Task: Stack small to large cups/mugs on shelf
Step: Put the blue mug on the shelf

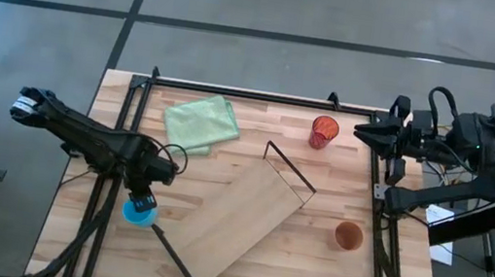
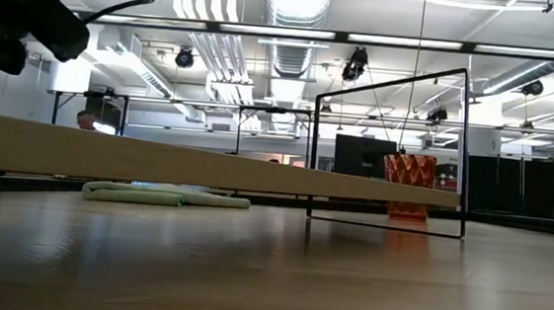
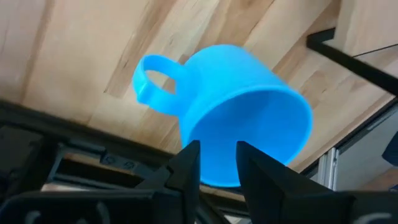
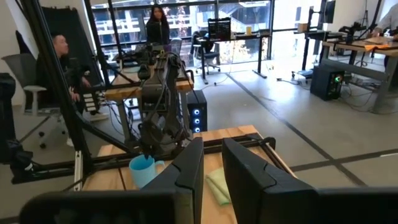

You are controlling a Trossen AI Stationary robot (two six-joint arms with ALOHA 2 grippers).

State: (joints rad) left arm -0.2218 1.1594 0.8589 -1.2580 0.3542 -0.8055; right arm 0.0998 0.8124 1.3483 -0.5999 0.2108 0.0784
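My left gripper (image 1: 142,199) is near the table's left edge, beside the shelf's near end, and is part open above the bright blue mug (image 1: 139,213). The mug also shows in the right wrist view (image 4: 143,171). The light-wood shelf (image 1: 240,221) stands slantwise mid-table on its black frame ends. The red ribbed tumbler (image 1: 324,131) stands upright on the table at the far right. The brown-orange cup (image 1: 348,235) stands upright on the table to the right of the shelf. My right gripper (image 1: 359,131) is part open and empty at the table's far right edge, beside the tumbler. My left gripper does not hold the mug. Both fingers are above the mug. The mug is upright. Its base touches the table.
A folded green cloth (image 1: 201,122) lies at the far left of the table, behind the shelf. Black frame rails (image 1: 254,93) run along the table's far, left and right edges. People sit in the room beyond the table (image 4: 62,56).
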